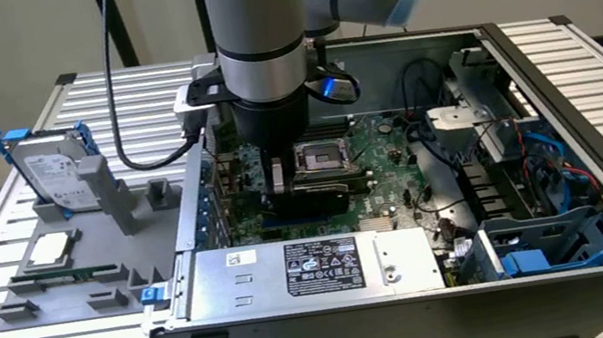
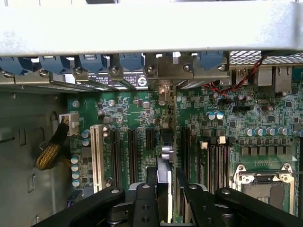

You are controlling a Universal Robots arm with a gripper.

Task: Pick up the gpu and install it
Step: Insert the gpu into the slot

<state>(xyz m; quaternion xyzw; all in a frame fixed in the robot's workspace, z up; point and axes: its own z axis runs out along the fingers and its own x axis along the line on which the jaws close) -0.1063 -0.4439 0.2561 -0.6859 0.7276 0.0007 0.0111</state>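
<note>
The gpu (image 2: 166, 163) appears edge-on in the wrist view, a thin card standing upright over the green motherboard (image 2: 128, 118) among the dark expansion slots. Its silver bracket end (image 2: 163, 71) reaches the case's rear slot wall. My gripper (image 2: 166, 194) is shut on the card, one black finger (image 2: 144, 201) on each side of it. In the exterior view the gripper (image 1: 282, 198) is lowered deep inside the open computer case (image 1: 589, 130), over the slot area beside the CPU socket (image 1: 324, 158).
A grey fixture (image 1: 76, 289) at the exterior view's left carries a hard drive in a blue frame (image 1: 54, 169) and a CPU chip (image 1: 51, 250). The power supply (image 1: 306, 269) lies along the case's near side. Cables (image 1: 521, 160) crowd the right bay.
</note>
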